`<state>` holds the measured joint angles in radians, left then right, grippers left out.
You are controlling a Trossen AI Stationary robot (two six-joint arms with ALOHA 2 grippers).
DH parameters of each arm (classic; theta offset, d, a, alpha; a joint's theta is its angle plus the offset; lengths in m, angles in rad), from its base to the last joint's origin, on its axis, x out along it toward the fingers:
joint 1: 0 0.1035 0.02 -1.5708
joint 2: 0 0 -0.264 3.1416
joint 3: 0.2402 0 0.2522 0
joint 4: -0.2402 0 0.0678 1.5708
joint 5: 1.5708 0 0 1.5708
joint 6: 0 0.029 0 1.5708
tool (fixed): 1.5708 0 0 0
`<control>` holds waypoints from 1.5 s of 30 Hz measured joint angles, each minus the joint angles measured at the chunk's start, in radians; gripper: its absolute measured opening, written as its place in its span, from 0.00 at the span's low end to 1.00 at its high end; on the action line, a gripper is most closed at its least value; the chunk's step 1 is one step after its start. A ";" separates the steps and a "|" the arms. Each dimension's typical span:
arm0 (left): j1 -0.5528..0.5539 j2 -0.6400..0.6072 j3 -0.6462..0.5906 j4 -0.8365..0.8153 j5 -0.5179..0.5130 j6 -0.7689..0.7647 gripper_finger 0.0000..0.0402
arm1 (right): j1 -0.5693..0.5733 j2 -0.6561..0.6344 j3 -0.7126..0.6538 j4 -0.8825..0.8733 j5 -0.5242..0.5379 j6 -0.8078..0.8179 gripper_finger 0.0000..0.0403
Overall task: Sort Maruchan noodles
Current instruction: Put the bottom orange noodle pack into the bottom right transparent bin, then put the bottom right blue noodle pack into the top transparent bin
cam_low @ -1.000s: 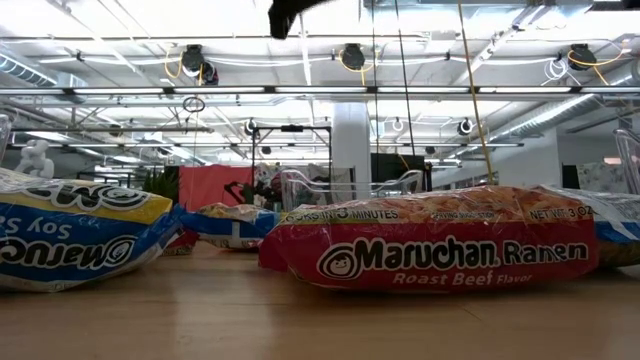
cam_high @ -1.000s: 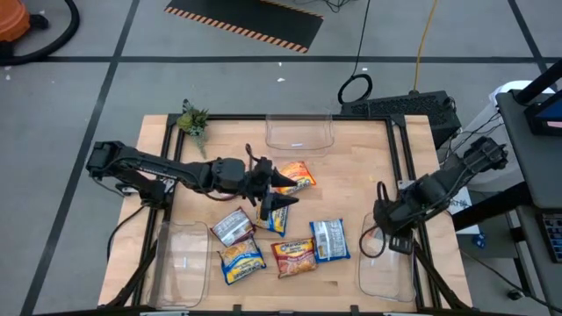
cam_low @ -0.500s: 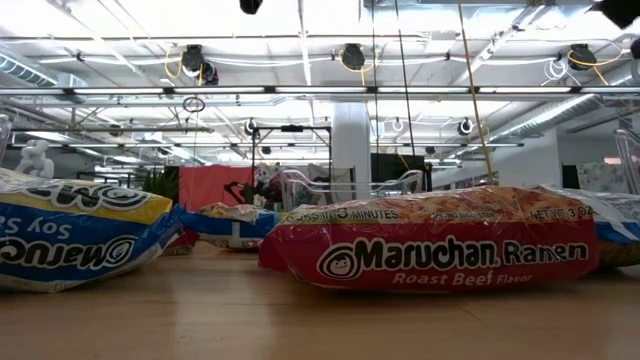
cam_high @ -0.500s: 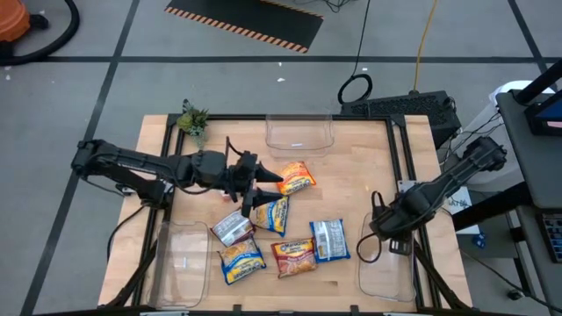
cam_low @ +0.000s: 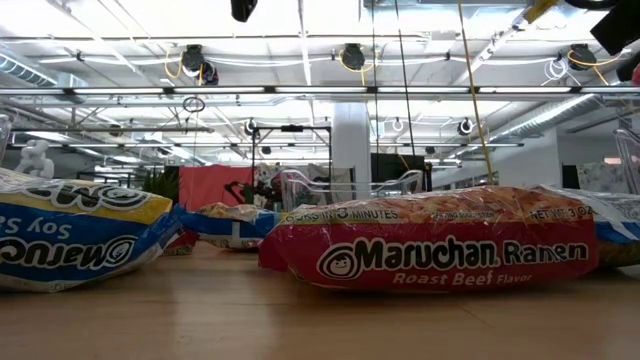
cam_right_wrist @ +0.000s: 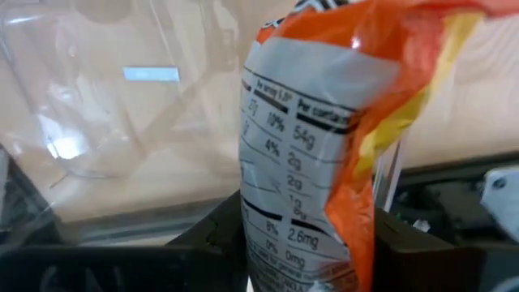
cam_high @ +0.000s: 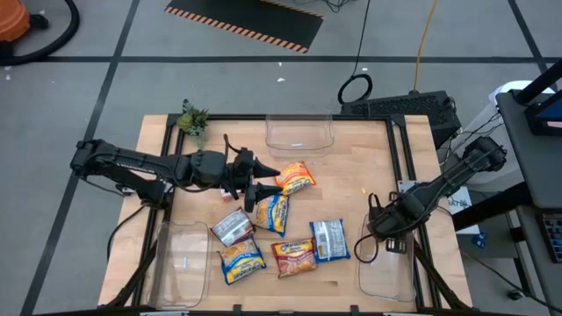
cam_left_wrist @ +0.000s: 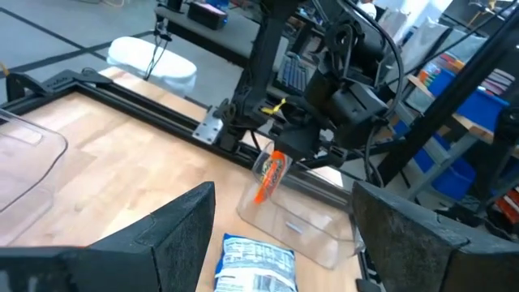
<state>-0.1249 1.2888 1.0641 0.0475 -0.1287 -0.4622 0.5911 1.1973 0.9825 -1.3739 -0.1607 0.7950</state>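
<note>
Several flat Maruchan packets lie on the wooden table: an orange one [cam_high: 295, 176], a blue-and-yellow one [cam_high: 272, 213], a silver one [cam_high: 233, 227], another blue-and-yellow one [cam_high: 241, 260], a red one [cam_high: 294, 254] and a blue-and-white one [cam_high: 328, 240]. My left gripper [cam_high: 268, 182] is open and empty above the table, just left of the orange packet. My right gripper [cam_high: 379, 230] is shut on another orange packet [cam_left_wrist: 272, 174] over the right near clear bin [cam_high: 386, 268]. My right gripper pinches one end [cam_right_wrist: 300, 243] of the orange packet between its two fingers [cam_right_wrist: 215, 239]. The fingers come from above, pointing down. The packet hangs below them, nearly upright, above the clear bin's opening [cam_left_wrist: 292, 227].
A clear bin [cam_high: 299, 133] stands at the table's far edge and another [cam_high: 182, 263] at the near left. A small green plant [cam_high: 193, 119] sits at the far left corner. In the low view the red packet [cam_low: 440, 250] fills the foreground. Black rails frame the table.
My left gripper has drawn back toward the table's left edge, away from the blue-and-yellow packet, and stays open. My right gripper has come down with the orange packet, over the right bin.
</note>
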 joint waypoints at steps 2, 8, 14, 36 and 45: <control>0.000 0.000 0.000 0.000 -0.005 -0.001 0.73 | 0.000 0.000 0.000 0.000 0.008 -0.021 0.34; -0.007 0.000 0.000 0.008 -0.015 -0.030 0.73 | 0.000 -0.001 -0.003 0.003 0.057 -0.011 0.44; -0.038 0.000 0.000 0.008 -0.016 -0.046 0.73 | 0.000 -0.001 -0.021 0.016 0.057 0.011 0.51; -0.114 -0.008 0.000 -0.188 -0.143 -0.220 0.73 | -0.009 -0.141 0.459 -0.048 0.360 0.188 0.49; -0.133 -0.011 0.000 -0.313 -0.122 -0.350 0.73 | -0.080 -0.068 0.488 0.153 0.500 0.183 0.49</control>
<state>-0.2581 1.2778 1.0641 -0.2653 -0.2506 -0.8118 0.5114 1.1297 1.4708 -1.2205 0.3397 0.9780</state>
